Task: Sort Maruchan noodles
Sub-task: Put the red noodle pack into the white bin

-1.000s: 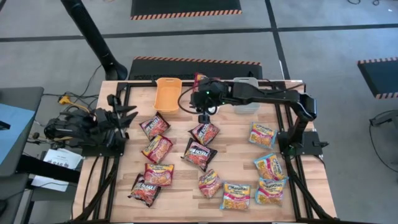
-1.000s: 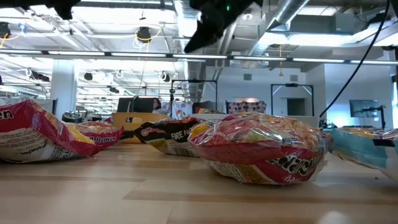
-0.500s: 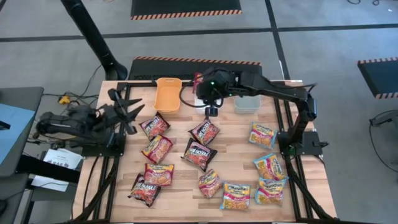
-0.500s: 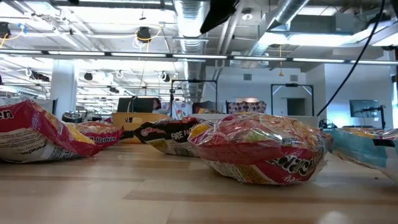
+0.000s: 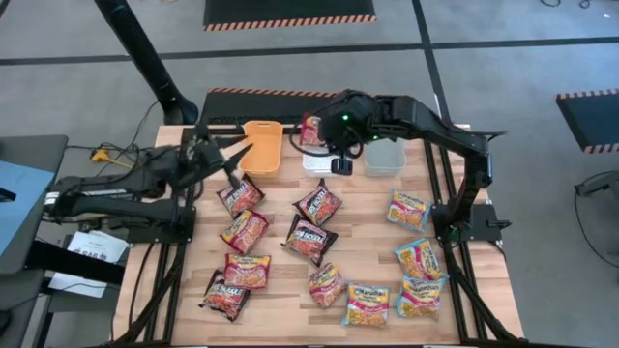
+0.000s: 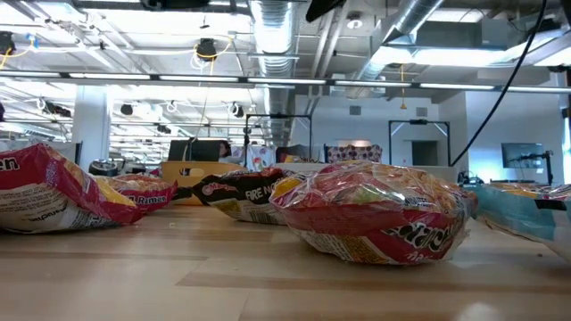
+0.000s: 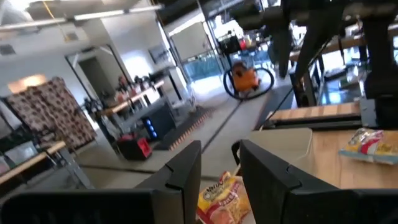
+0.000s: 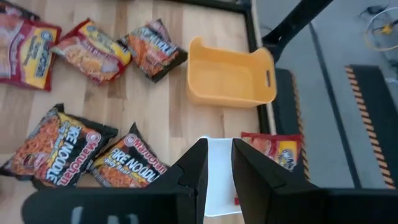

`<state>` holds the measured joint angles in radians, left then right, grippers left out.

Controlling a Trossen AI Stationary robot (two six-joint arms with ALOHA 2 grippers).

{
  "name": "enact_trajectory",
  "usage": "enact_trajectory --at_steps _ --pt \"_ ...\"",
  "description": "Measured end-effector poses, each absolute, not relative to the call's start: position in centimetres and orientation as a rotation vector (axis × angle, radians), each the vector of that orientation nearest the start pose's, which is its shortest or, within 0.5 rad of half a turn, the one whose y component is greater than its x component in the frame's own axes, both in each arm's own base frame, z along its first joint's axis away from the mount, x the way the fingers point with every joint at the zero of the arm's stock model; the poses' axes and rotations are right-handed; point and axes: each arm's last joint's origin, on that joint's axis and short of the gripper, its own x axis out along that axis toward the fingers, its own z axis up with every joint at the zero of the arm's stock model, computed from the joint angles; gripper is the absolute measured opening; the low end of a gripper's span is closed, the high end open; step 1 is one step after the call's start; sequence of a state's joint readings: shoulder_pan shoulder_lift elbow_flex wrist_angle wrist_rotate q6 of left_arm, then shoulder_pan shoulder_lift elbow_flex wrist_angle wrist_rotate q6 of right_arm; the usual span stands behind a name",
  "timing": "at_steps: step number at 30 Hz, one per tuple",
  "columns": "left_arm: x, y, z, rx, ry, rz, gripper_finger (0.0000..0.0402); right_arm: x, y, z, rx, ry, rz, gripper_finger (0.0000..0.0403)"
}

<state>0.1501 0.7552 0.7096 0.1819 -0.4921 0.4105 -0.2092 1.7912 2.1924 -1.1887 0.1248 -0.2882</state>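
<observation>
At the back of the counter, high view: the right gripper hangs over the white bin, between the orange bin and the grey bin. The left gripper hovers just beside the orange bin's near corner. Eleven noodle packets lie loose on the counter, some of them close to the bins. A twelfth, the red packet, sits at the back edge beside the white bin. No bin shows a packet inside.

Low view: the packets lie puffed and glossy on the wood, the nearest packet bulging at its middle. Only the right gripper's fingertips show here, at the top edge.

Left wrist view: the left fingers stand apart with nothing between them. One packet lies beyond and below them, another off to the right.

Right wrist view: the right fingers are likewise parted and empty, with the white bin's floor visible through the gap. Two dark packets lie edge to edge near the bin.

Risks, as judged:
- Both arms crowd the bin row. A reach by either across the orange bin could bring them into contact.
- The left gripper is close enough to the orange bin to shove or tip it on descent.
- The packets are slick and air-filled. A pinch on the bulge may squirt loose, and a pinch on the seam may tear or slip.
- The two dark packets adjoin, so a careless grasp could drag both.
- The red packet lies at the edge and could be nudged off.
</observation>
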Motion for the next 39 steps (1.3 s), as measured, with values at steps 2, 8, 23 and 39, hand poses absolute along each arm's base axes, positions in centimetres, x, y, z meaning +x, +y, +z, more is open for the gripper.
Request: enact_trajectory --at_steps 2,8,23,39 --pt "17.3 4.9 34.7 0.353 0.024 0.664 0.0102 33.5 -7.5 45.3 -0.242 0.807 -0.214 0.0096" --pt "20.0 8.5 34.3 0.285 0.090 0.656 0.0102 32.3 -7.3 47.6 -0.245 0.743 -0.230 0.0096" --pt "25.8 15.5 30.7 0.167 0.257 0.554 0.0102 29.2 -6.2 49.2 -0.068 0.732 -0.285 0.0096" --pt "32.9 20.3 25.8 0.114 0.411 0.482 0.0102 29.1 -5.4 49.5 -0.037 0.714 -0.275 0.0096"
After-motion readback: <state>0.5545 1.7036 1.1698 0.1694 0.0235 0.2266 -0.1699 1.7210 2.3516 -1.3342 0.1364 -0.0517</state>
